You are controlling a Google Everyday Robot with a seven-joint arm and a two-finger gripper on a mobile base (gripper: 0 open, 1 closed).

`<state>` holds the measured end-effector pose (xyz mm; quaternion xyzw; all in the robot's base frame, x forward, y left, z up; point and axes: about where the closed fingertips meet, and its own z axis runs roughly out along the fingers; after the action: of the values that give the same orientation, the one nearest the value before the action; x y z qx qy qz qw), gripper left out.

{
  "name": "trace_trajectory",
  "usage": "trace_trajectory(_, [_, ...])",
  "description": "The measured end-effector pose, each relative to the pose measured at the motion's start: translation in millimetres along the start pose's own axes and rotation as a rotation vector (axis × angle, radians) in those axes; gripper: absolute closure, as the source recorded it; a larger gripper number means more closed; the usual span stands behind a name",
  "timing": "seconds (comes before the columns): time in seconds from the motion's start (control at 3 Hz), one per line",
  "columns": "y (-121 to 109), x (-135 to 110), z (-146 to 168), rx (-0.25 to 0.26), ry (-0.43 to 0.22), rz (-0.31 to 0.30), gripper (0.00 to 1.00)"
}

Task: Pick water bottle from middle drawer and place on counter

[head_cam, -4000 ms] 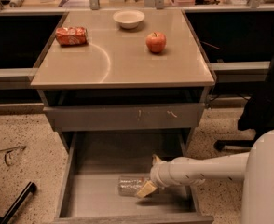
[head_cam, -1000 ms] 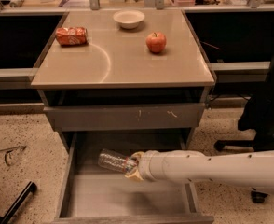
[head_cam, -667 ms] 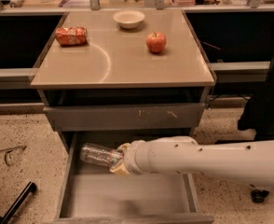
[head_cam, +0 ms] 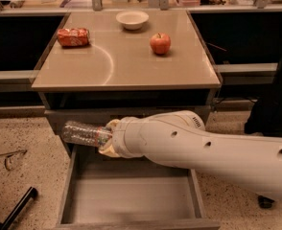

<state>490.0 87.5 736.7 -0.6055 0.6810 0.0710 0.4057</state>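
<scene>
The clear crinkled water bottle (head_cam: 82,133) lies sideways in my gripper (head_cam: 108,138), which is shut on its right end. It is held in the air above the left part of the open middle drawer (head_cam: 131,199), in front of the grey drawer front (head_cam: 83,115). The drawer's flat grey bottom is bare. My thick white arm (head_cam: 203,150) comes in from the right and hides the drawer's back wall. The beige counter (head_cam: 126,63) with its curved arc mark lies above and behind the gripper.
On the counter stand a crushed orange-red can (head_cam: 73,37) at the back left, a white bowl (head_cam: 132,19) at the back middle and a red apple (head_cam: 160,43) to the right. A black object (head_cam: 16,210) lies on the speckled floor at lower left.
My gripper took the bottle off the drawer bottom, then carried it up and to the left; it is now higher, level with the drawer front. The arm fills more of the view.
</scene>
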Motion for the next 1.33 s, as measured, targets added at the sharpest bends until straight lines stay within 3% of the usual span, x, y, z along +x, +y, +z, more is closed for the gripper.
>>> trace_trajectory(0.67, [-11,-9,-1,0.019,-0.017,-0.018,1.00])
trace_trajectory(1.0, [-56,-33,-5,0.071,-0.057,-0.065,1.00])
trace_trajectory(1.33, [-126,-65,-8,0.123,-0.078,-0.090,1.00])
